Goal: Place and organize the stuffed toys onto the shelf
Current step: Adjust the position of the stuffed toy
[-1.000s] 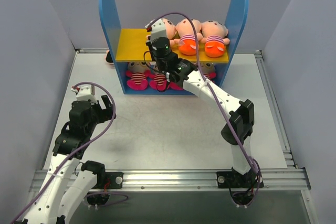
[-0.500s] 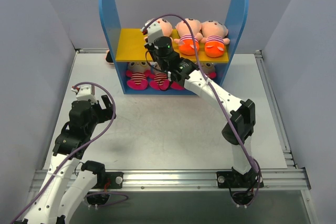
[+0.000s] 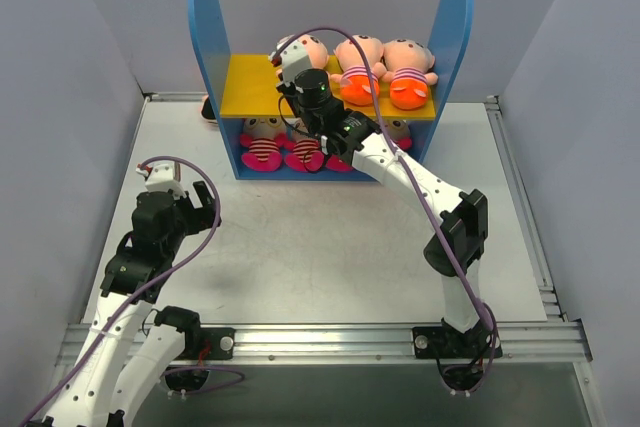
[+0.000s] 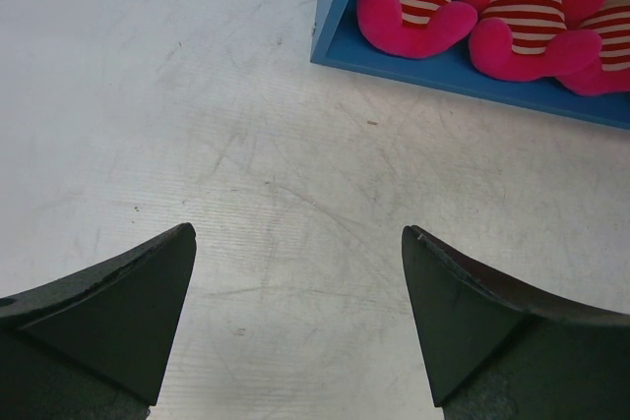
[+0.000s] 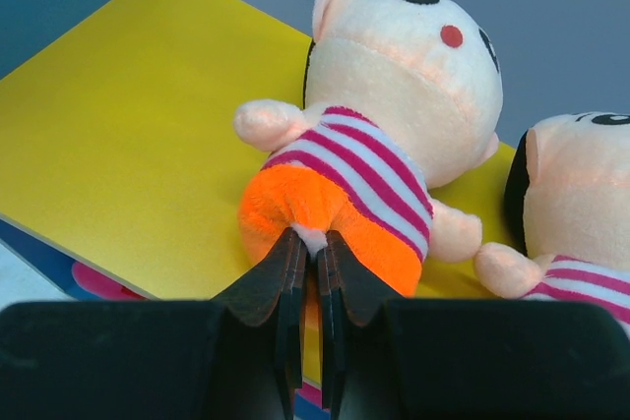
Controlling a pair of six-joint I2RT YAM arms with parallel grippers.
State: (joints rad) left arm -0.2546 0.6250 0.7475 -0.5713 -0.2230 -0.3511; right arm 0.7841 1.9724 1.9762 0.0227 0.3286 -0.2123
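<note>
The right pincer (image 5: 307,243) is closed tight on a small pinch of plush at the orange bottom of a toy (image 5: 379,135). That toy lies face up on the upper yellow board of the shelf (image 5: 118,125), feet at the shelf's front edge, head toward its back. A neighbour (image 5: 571,194) lies just beside it, further along the board.

This looks like a light, squashy thing, all stuffing and fabric. Such a thin nip will probably stretch or slip if pulled hard. The big round head likely outweighs the body, so expect it to flop or roll when nudged. A grip across the striped middle would hold more surely.

And the looks: peach head, black eye, red cheek dot, pink-and-white stripes around the torso, bright orange seat, stubby peach arms out to the sides.

On the shelf's lower level, magenta toys (image 4: 413,2) sit in a row. The left pincer (image 4: 298,243) hangs over the surface in front of the shelf, fingers spread wide, holding nothing.
</note>
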